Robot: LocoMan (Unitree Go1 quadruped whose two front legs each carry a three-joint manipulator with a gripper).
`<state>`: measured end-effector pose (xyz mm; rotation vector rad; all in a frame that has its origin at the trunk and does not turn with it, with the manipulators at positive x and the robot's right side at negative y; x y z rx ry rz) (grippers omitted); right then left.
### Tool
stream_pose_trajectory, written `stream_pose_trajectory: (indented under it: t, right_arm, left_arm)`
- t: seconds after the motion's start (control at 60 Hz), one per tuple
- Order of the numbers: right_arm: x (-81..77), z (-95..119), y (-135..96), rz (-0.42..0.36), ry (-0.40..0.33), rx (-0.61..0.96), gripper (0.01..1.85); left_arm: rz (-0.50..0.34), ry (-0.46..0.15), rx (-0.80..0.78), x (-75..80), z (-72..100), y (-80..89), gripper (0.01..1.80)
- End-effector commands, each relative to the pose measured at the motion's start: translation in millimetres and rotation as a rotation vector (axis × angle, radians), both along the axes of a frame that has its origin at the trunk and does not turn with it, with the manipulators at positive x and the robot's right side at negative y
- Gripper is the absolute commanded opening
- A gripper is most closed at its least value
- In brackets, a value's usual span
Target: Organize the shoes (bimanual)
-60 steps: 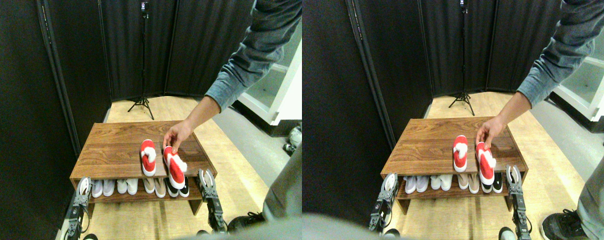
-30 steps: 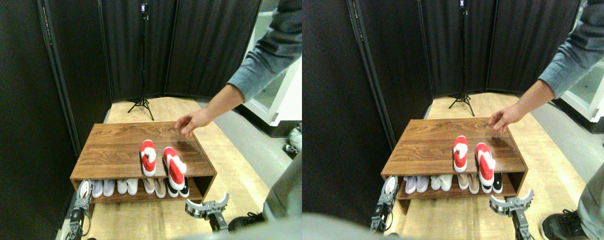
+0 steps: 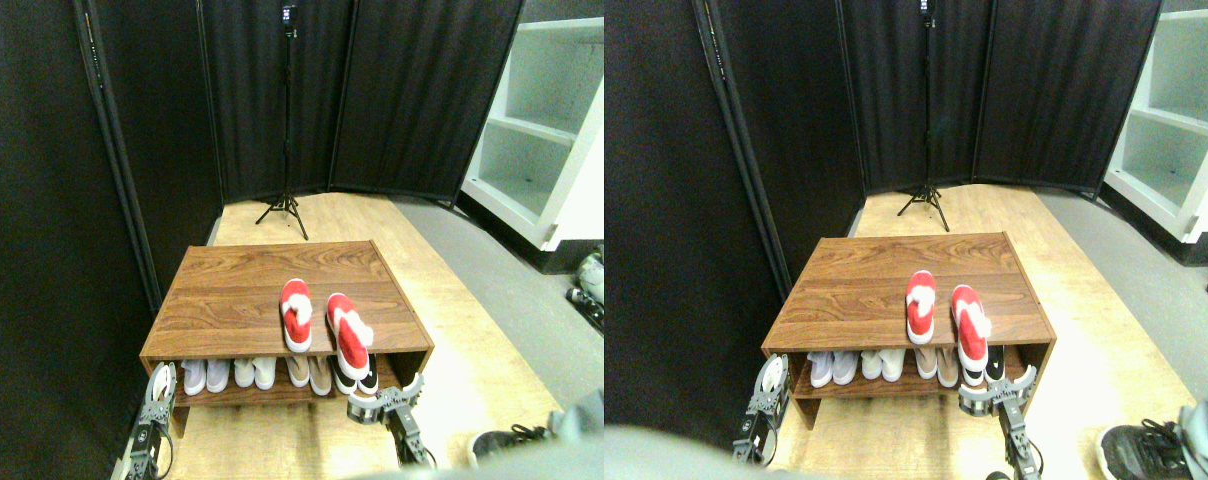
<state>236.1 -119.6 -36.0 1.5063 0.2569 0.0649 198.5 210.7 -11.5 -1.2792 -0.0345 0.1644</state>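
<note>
A pale wood floor (image 3: 294,440) runs under a low walnut shoe rack whose top is the surface (image 3: 234,300), with black folding screens behind. Nearest, the left hand (image 3: 161,385) stands upright at the rack's front left corner; whether its jaws are apart cannot be told. The right hand (image 3: 386,398) lies sideways before the rack's front right corner, jaws spread wide and holding nothing. One black sneaker (image 3: 499,442) of a person shows at the bottom right. On the lower shelf (image 3: 274,392) stand four pairs: two white, one beige and one black. On the surface lie the two red shoes (image 3: 322,322), side by side and slightly apart, the right one overhanging the front edge. Farther back stand one tripod (image 3: 284,200) and one white shelving unit (image 3: 549,130).
</note>
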Motion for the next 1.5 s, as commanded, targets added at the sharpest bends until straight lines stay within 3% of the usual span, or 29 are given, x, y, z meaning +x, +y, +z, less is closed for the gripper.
stream_pose_trajectory:
  t: [0.017,0.417,0.7,1.083,1.25,1.5]
  right_arm:
    - [9.4,-3.6,3.1,0.006,0.0,0.019,1.49]
    - [52.4,-19.1,10.3,-0.003,0.043,0.021,1.32]
    - [69.9,-25.7,15.0,-0.018,0.079,0.019,1.27]
    - [53.8,-22.0,13.1,-0.003,0.068,0.025,1.26]
    - [32.3,-7.5,11.2,0.035,0.022,0.049,1.39]
    - [8.1,16.6,2.6,0.069,-0.053,0.073,1.39]
  left_arm:
    - [0.003,-0.06,0.003,2.7,13.2,0.3,0.01]
    - [0.01,-0.065,0.012,3.2,13.2,1.1,0.01]
    - [0.004,-0.067,0.012,2.6,12.1,1.6,0.01]
    - [0.014,-0.077,0.026,-1.7,12.5,3.0,0.01]
    - [0.009,-0.075,0.013,-4.3,12.1,3.1,0.01]
    - [0.008,-0.074,0.003,-6.0,12.2,2.7,0.01]
